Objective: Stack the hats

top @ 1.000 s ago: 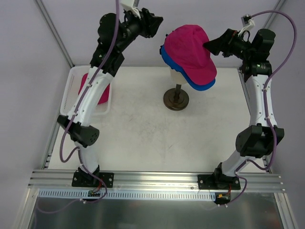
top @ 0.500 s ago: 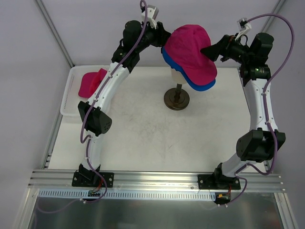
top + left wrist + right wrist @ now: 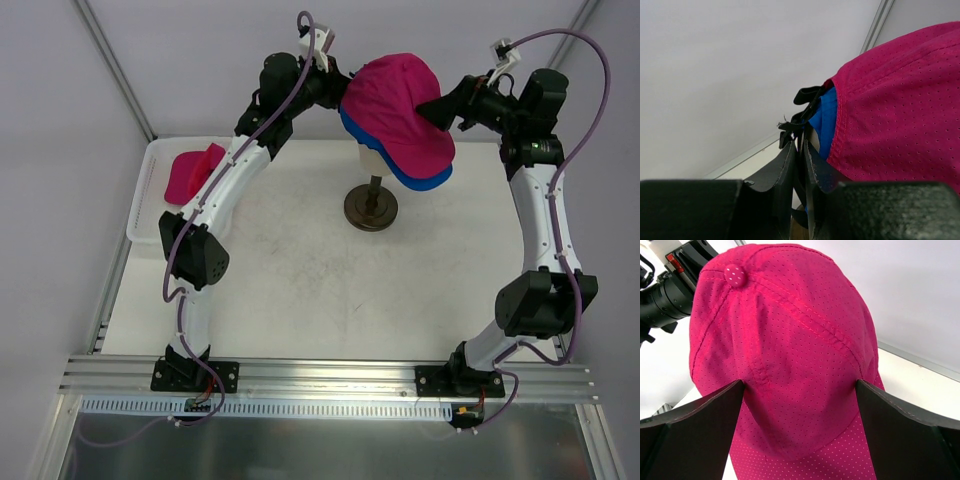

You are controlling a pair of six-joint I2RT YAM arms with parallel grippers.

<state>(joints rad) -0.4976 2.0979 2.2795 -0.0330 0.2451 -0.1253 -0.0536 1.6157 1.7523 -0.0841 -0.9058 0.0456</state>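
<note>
A magenta cap [image 3: 395,100] sits on top of a royal blue cap [image 3: 420,178], both on the cream mannequin head [image 3: 368,155]. My left gripper [image 3: 335,85] is at the back of these caps. In the left wrist view it [image 3: 801,155] is shut on a black back strap [image 3: 802,117], beside the blue cap's edge [image 3: 827,120] and the magenta cap [image 3: 900,110]. My right gripper [image 3: 435,105] is open at the front of the crown. In the right wrist view it [image 3: 800,390] straddles the magenta cap [image 3: 790,330]. A second magenta cap [image 3: 195,172] lies in the basket.
The white perforated basket [image 3: 145,200] stands at the table's left edge. The mannequin's dark round stand base [image 3: 370,210] is on the table behind centre. Grey walls with metal frame posts close in behind and on both sides.
My left arm has moved down to the back of the stacked caps and closed in there. My right gripper has shifted slightly left against the crown.
</note>
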